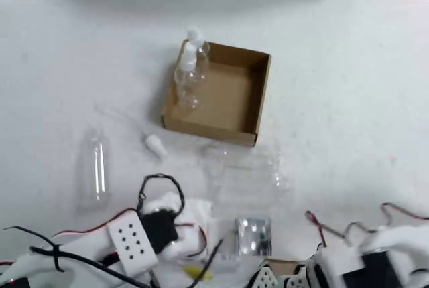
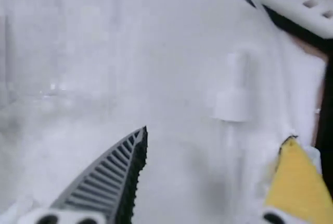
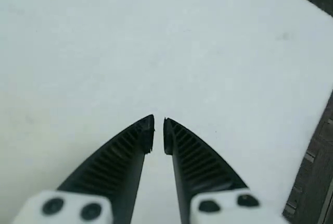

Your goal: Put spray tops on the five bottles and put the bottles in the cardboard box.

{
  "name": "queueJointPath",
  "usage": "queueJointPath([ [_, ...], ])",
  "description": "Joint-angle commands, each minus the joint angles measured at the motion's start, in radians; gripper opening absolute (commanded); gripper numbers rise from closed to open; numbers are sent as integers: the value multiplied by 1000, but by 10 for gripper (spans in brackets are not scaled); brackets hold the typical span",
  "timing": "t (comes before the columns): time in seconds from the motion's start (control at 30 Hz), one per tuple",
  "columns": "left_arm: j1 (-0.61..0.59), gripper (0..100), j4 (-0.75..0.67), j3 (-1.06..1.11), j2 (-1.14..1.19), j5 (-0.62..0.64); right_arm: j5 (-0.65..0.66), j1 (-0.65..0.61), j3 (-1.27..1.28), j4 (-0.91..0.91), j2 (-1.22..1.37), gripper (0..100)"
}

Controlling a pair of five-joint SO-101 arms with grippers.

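Left end effector (image 2: 216, 135) gapes wide, empty, with the loose spray top (image 2: 232, 101) lying on the desk (image 2: 104, 52) just ahead, nearer its yellow jaw (light, hard, slick plastic, likely to skid: pinch across the collar); right end effector (image 3: 158, 127) is nearly closed, holding nothing.

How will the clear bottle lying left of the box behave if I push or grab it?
The bottle lies on its side and looks round, so a push would probably roll it. It looks empty, so likely light and easily knocked away. Its smooth clear wall may slip when gripped.
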Motion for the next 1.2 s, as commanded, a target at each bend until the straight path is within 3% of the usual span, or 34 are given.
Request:
queueJointPath([
  [0.0, 150, 365, 23, 11, 5, -18, 14, 10, -235, 73, 113, 15],
  [0.13, 248, 368, 5, 15, 12, -11, 14, 4, -358, 139, 171, 15],
  [0.27, 262, 369, -120, 61, 16, 63, 14, 2, -377, 147, 177, 15],
  [0.53, 232, 370, -209, 94, 41, 115, 12, 4, -376, 147, 183, 15],
  [0.67, 182, 368, -247, 44, 154, 129, 12, 7, -376, 147, 179, 15],
  [1.0, 183, 361, -255, -60, 357, 184, 12, 13, -376, 140, 183, 15],
  [1.1, 185, 264, -255, -60, 361, 184, 12, 13, -376, 140, 182, 15],
  [1.17, 185, 130, -252, -60, 363, 176, 12, 13, -376, 140, 179, 15],
])
